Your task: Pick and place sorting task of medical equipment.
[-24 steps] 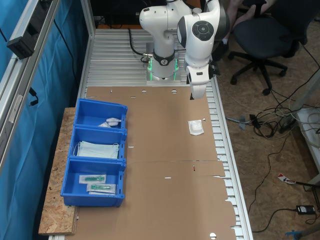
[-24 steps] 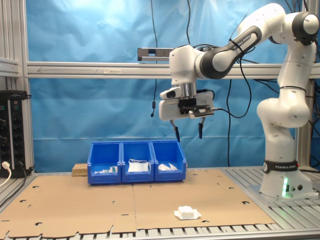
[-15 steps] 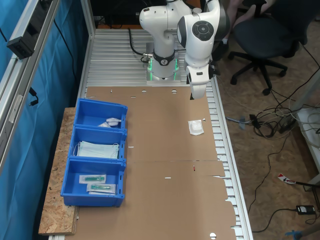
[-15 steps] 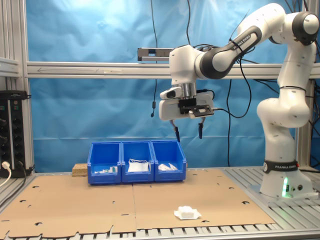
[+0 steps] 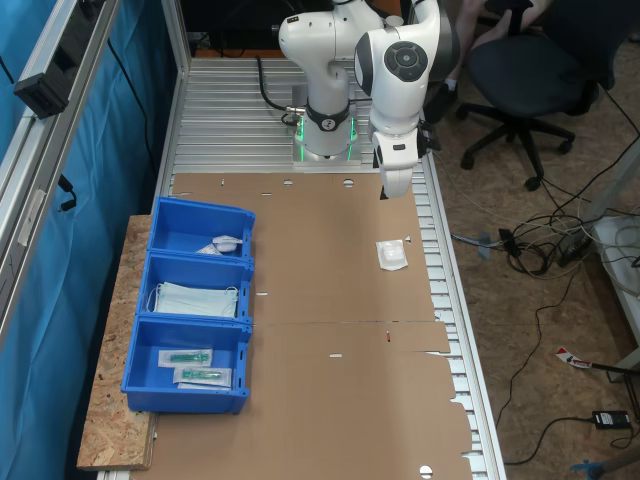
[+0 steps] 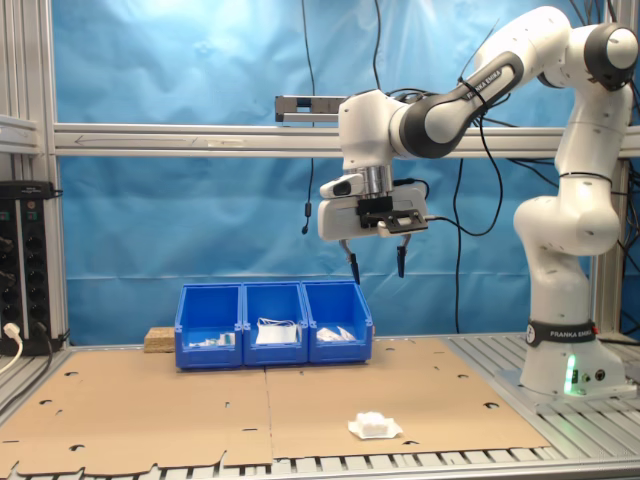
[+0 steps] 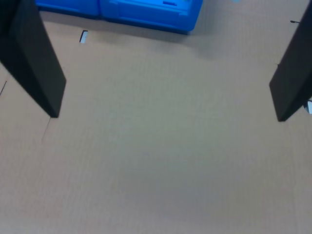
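The medical equipment, a small white packet, lies flat on the brown cardboard, near the edge at the first exterior view's right. My gripper hangs high above the table, open and holding nothing, with its dark fingers spread wide over bare cardboard in the wrist view. In the second exterior view the packet rests far below the gripper, nearer the camera. A row of blue bins stands across the cardboard from the packet.
The three bins hold small white items, face masks and sealed packets with green parts. A blue bin wall shows in the wrist view. The arm's base stands on the ribbed metal table. An office chair stands beyond the table.
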You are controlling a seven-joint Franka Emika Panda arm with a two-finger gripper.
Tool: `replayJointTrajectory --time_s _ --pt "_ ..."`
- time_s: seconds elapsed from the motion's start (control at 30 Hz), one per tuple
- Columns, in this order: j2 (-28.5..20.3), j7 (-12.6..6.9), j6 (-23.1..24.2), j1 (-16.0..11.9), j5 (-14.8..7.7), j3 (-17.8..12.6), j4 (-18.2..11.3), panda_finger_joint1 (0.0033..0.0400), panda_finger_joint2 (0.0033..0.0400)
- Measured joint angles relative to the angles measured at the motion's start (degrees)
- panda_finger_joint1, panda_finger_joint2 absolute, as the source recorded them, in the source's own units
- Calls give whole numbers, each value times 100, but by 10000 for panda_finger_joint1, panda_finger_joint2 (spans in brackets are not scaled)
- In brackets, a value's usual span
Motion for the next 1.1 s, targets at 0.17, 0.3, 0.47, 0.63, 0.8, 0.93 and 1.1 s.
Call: replayJointTrajectory --time_s 0.17,0.3,0.47,0.63,0.8,0.93,1.1 --pt "0 0 0 0 0 0 0 400 400" --pt "0 0 0 0 0 0 0 400 400" --pt "0 0 0 6 0 1 0 400 400" --pt "0 0 0 54 0 6 0 400 400" --pt "0 0 0 122 0 30 0 400 400" --pt "1 0 9 199 0 71 0 400 400" --pt "50 0 121 305 0 164 0 400 400"
